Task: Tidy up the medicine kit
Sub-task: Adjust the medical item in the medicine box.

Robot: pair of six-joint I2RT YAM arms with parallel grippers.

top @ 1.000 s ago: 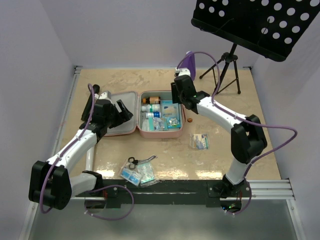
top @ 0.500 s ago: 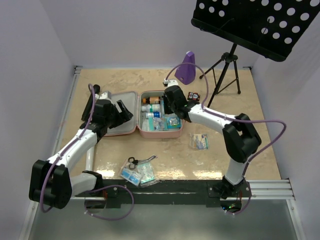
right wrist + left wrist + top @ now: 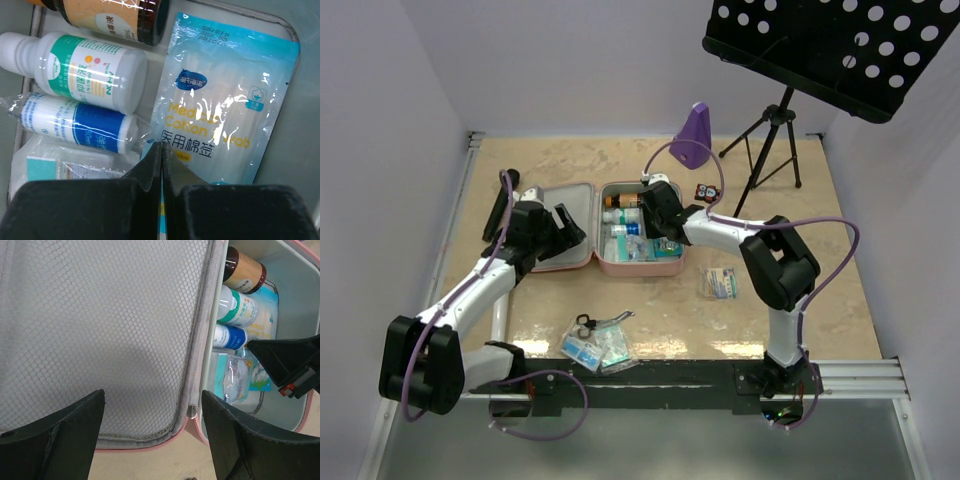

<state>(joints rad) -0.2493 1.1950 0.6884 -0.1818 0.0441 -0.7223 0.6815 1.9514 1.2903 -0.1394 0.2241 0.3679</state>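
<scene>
Partly packed, the pink medicine kit [image 3: 620, 268] lies open on the desk under both my pincers, its tray below the right one and its lid below the left. My right pincer [image 3: 161, 147] is fully closed with nothing visible between its fingers, its tips resting low over a blue cotton swab pouch [image 3: 225, 100]. Just left of those tips lie a white-and-green bottle [image 3: 80, 70] and a wrapped blue-labelled bottle [image 3: 75, 125], and beyond them a brown bottle [image 3: 115, 17]. My left pincer [image 3: 152, 400] is spread wide and empty above the grey mesh lining [image 3: 100, 330] of the lid. Well behind both pincers, toward my bases, a cluster of loose packets [image 3: 595, 345] sits outside the kit, and one small packet [image 3: 720, 283] lies behind and to the right of the right pincer. I judge these are left to pack, and the lid to close.
</scene>
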